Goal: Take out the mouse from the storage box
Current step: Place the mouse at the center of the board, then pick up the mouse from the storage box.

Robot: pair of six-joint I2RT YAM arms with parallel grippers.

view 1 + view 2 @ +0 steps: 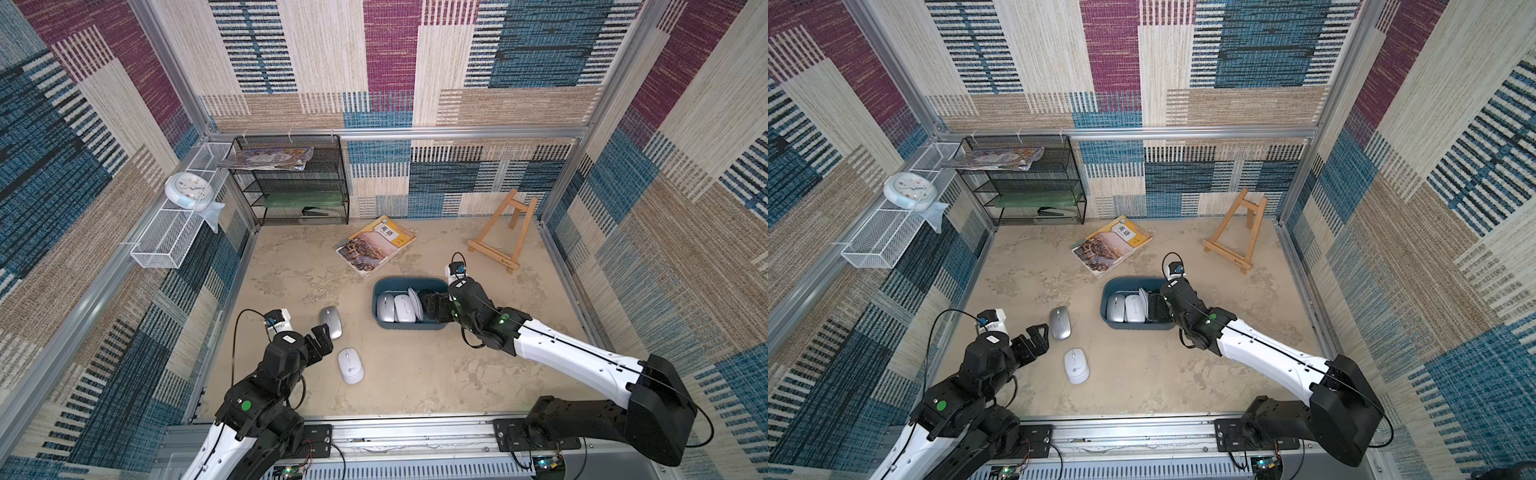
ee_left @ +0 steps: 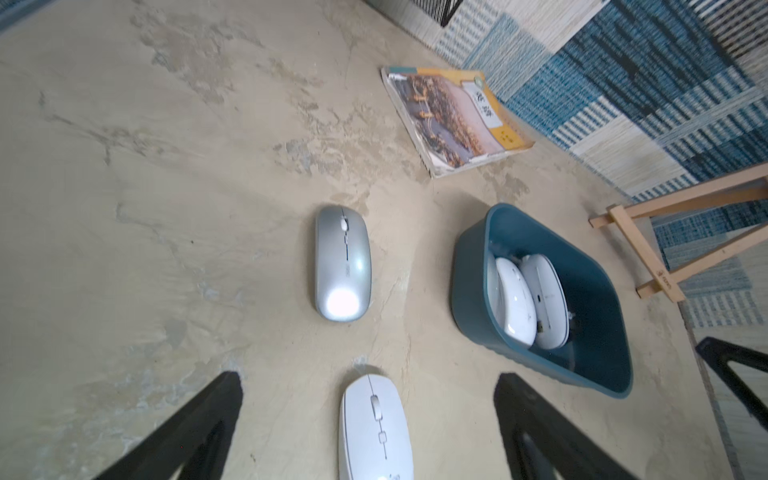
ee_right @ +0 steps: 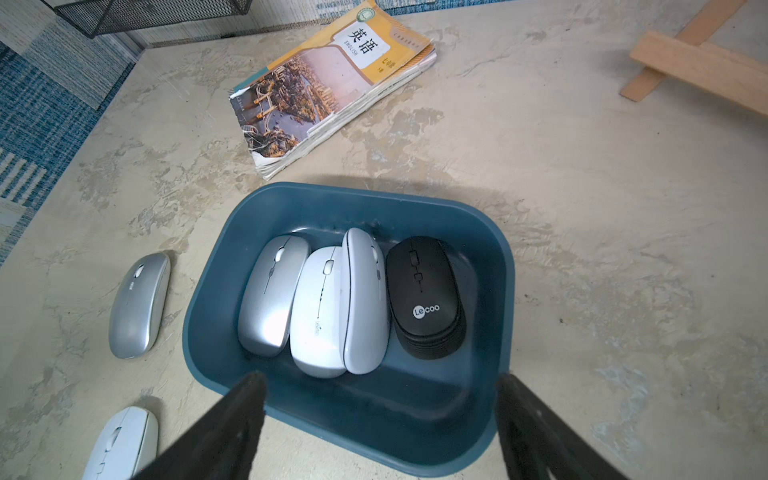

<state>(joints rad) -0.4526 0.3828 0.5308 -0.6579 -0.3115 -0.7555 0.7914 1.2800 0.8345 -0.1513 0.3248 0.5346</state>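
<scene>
The dark teal storage box (image 1: 411, 281) (image 1: 1125, 283) (image 3: 332, 192) stands on the table right of centre. Several mice lie in it: a silver mouse (image 3: 272, 291), a white mouse (image 3: 318, 311), another white one tipped on its edge (image 3: 363, 299) and a black mouse (image 3: 424, 295). My right gripper (image 1: 430, 307) (image 3: 380, 379) hangs open over the box's right end and holds nothing. Left of the box, a silver mouse (image 1: 331, 322) (image 2: 342, 262) and a white mouse (image 1: 350, 365) (image 2: 374, 428) lie on the table. My left gripper (image 1: 324, 338) (image 2: 368, 380) is open, hanging above the table just left of these two mice.
A textbook (image 1: 374, 245) lies just behind the box. A wooden easel (image 1: 503, 232) stands at the back right. A black mesh rack (image 1: 291, 183) fills the back left corner, with a white wire basket (image 1: 166, 237) and a clock (image 1: 189, 189) on the left wall.
</scene>
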